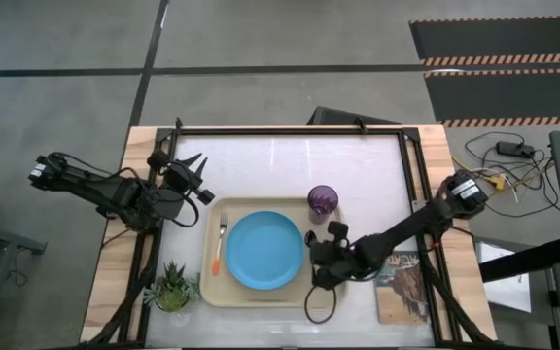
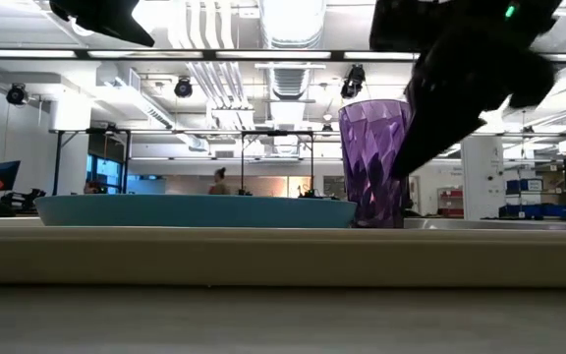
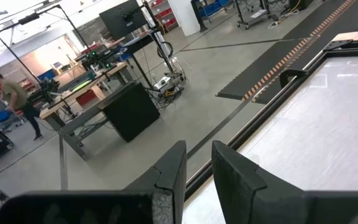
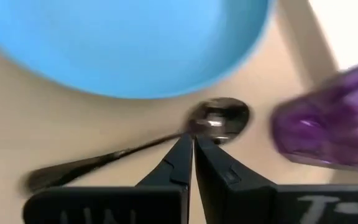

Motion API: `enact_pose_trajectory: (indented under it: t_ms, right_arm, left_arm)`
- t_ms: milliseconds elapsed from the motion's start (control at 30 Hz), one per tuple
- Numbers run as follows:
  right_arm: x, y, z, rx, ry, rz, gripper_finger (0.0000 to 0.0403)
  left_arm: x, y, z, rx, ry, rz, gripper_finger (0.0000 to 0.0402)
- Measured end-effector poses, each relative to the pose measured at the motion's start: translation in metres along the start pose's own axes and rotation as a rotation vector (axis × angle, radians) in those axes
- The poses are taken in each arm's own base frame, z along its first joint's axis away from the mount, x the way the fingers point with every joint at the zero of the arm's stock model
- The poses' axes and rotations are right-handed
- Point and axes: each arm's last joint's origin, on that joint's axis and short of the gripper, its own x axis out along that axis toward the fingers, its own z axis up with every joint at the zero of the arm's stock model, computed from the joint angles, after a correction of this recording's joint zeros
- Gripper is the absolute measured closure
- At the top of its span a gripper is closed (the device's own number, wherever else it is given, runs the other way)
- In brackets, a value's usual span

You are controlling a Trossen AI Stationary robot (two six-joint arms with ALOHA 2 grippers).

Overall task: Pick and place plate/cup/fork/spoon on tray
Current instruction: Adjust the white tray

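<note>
Looking down, the right end effector (image 1: pixel 316 255) hangs low by the plate (image 1: pixel 263 250) on the tray (image 1: pixel 214 289), while its wrist view shows it pressed together over the spoon (image 4: pixel 219 117) lying flat beside the cup (image 4: pixel 328 134).

A light-blue plate (image 1: pixel 263 250), ribbed purple cup (image 1: pixel 322 202) and orange-handled fork (image 1: pixel 220 245) on a cream-beige tray (image 1: pixel 251 297).

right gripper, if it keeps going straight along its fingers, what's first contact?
The spoon. The shut right gripper has its tips right at the neck below the spoon's bowl, on the tray between the plate and cup; contact itself is unclear.
</note>
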Motion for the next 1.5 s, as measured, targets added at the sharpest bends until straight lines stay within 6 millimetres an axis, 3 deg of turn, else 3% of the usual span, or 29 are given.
enact_pose_trajectory:
  t_ms: [267, 367, 467, 600, 700, 900, 1267, 1500]
  right_arm:
    - [-0.018, 0.033, 0.002, -0.020, -0.040, 0.297, 0.0394]
    - [-0.023, 0.041, -0.004, -0.031, -0.045, 0.326, 0.0394]
    - [-0.027, 0.044, -0.014, -0.046, -0.003, 0.306, 0.0394]
    - [-0.028, 0.040, -0.025, -0.067, 0.046, 0.203, 0.0394]
    - [-0.024, 0.037, -0.031, -0.087, 0.059, 0.155, 0.0394]
    - [-0.011, 0.026, -0.050, -0.136, 0.079, 0.068, 0.0394]
    - [0.009, 0.004, -0.071, -0.060, 0.127, -0.023, 0.0394]
    - [0.016, -0.005, -0.069, -0.007, 0.144, -0.050, 0.0394]
  left_arm:
    - [0.000, 0.000, 0.000, -0.003, -0.001, 0.000, 0.0343]
    - [0.000, -0.001, 0.000, -0.012, 0.002, -0.021, 0.0343]
    - [-0.001, -0.008, -0.001, 0.006, 0.036, -0.273, 0.0344]
    - [0.002, -0.027, -0.005, 0.048, 0.102, -0.541, 0.0367]
    - [0.010, -0.042, -0.010, 0.108, 0.158, -0.589, 0.0395]
    - [0.037, -0.067, -0.026, 0.206, 0.317, -0.709, 0.0401]
    - [0.101, -0.077, -0.066, 0.254, 0.634, -0.693, 0.0401]
    - [0.117, -0.088, -0.086, 0.402, 0.706, -0.707, 0.0401]
